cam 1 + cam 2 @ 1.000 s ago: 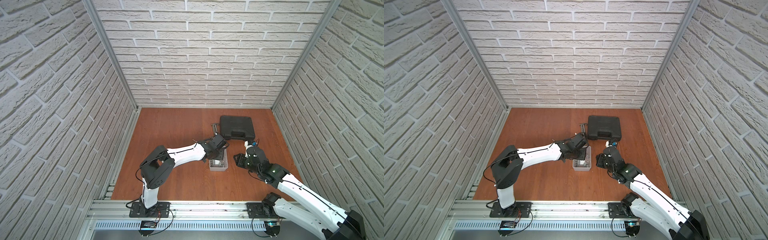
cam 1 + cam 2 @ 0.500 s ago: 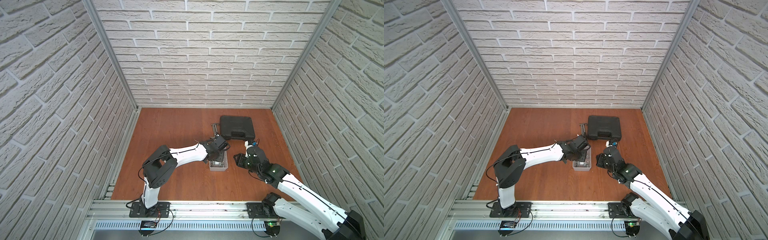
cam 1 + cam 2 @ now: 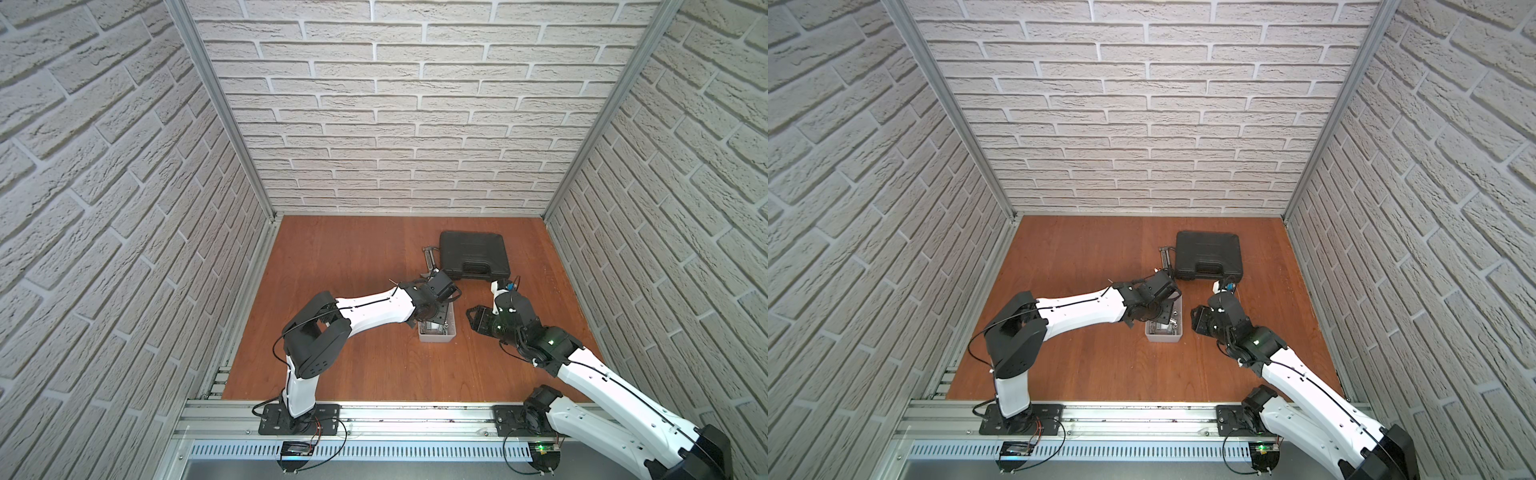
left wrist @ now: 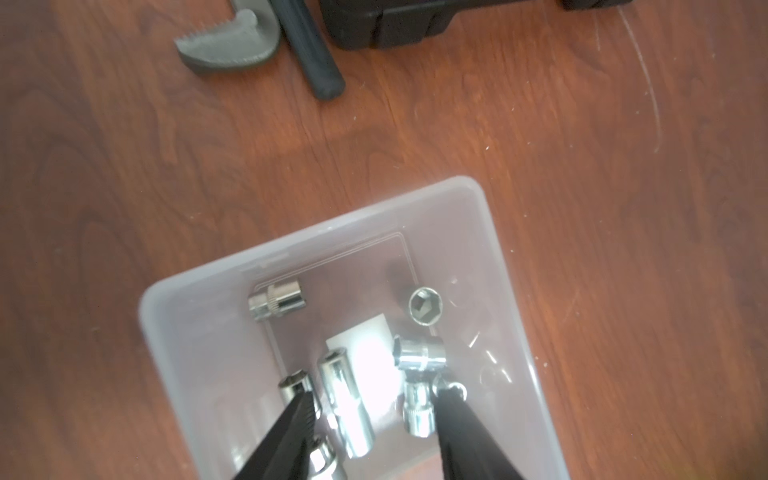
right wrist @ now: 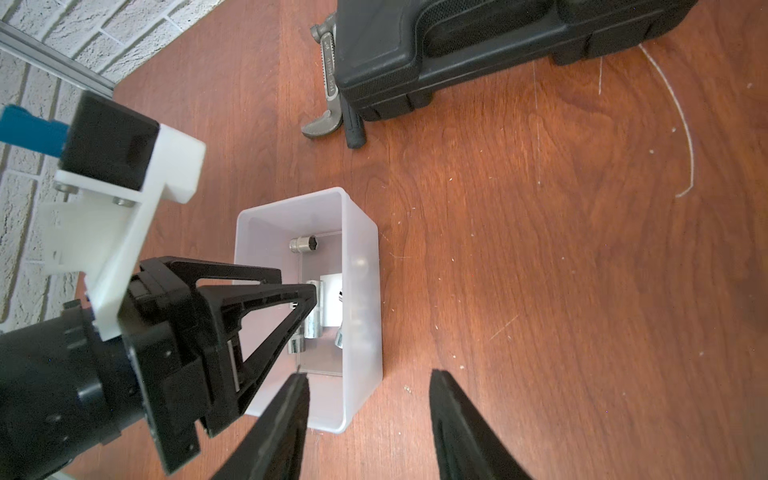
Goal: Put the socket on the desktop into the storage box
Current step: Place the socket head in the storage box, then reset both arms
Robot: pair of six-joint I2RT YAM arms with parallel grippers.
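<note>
Release is in hand: the left gripper [image 4: 374,392] is held parted, nothing gripped, over the storage box [image 4: 316,232], where the sockets [image 4: 345,395] lie. The right gripper [image 5: 369,374], likewise parted and empty, is held just beside it. As none is seen on the desktop [image 4: 582,166], a straight withdrawal is judged due.

Desktop [image 4: 582,166]: reddish wood grain, smooth, low sheen, fine pale scratches toward right of frame.
Storage box [image 4: 316,232]: translucent frosted plastic, milky grey, smooth walls.
Sockets [image 4: 277,300] inside: polished chrome metal, mirror-bright, knurled bands.
Tool case [image 5: 457,45], top of frame: black moulded plastic, matt, finely textured.
Wrench [image 4: 226,54], upper left: dull grey metal, toothed jaw.
Left gripper [image 4: 374,392]: matt black plastic.
</note>
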